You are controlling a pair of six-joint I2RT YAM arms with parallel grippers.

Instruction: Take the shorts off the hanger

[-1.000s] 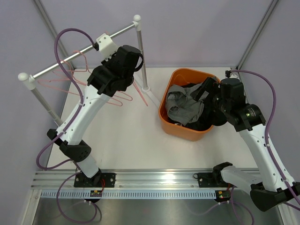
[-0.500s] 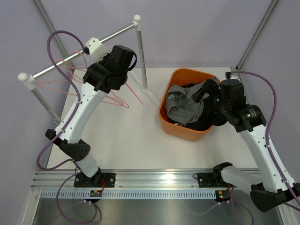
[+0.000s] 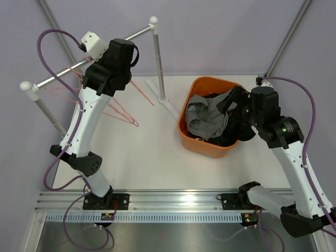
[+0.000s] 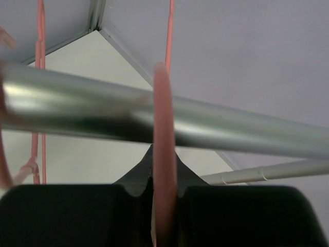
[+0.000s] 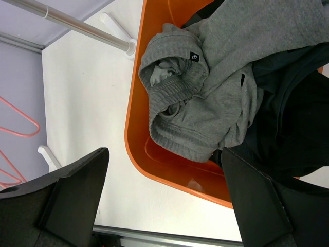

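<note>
A mid-grey pair of shorts (image 3: pixel 205 118) (image 5: pixel 205 98) lies crumpled in the orange basket (image 3: pixel 185 131) (image 5: pixel 134 128), on top of dark shorts (image 3: pixel 231 135) (image 5: pixel 293 123). I cannot tell one dark pair from another. My left gripper (image 3: pixel 86 77) (image 4: pixel 164 193) is up at the metal rail (image 3: pixel 131 37) (image 4: pixel 231 128), shut on a bare pink hanger (image 3: pixel 123 113) (image 4: pixel 164 149) whose hook sits over the rail. My right gripper (image 3: pixel 231 102) (image 5: pixel 164 154) hangs open over the basket, holding nothing.
Other bare pink hangers (image 3: pixel 58 90) (image 4: pixel 40 77) hang further left on the rail. The rail's right post (image 3: pixel 158 63) and its foot (image 5: pixel 115 23) stand just left of the basket. The left post (image 3: pixel 46 111) rises near the left wall.
My left arm has swung left along the rail with the hanger in its grip, and the hanger's lower part has followed. The right arm has barely moved.
</note>
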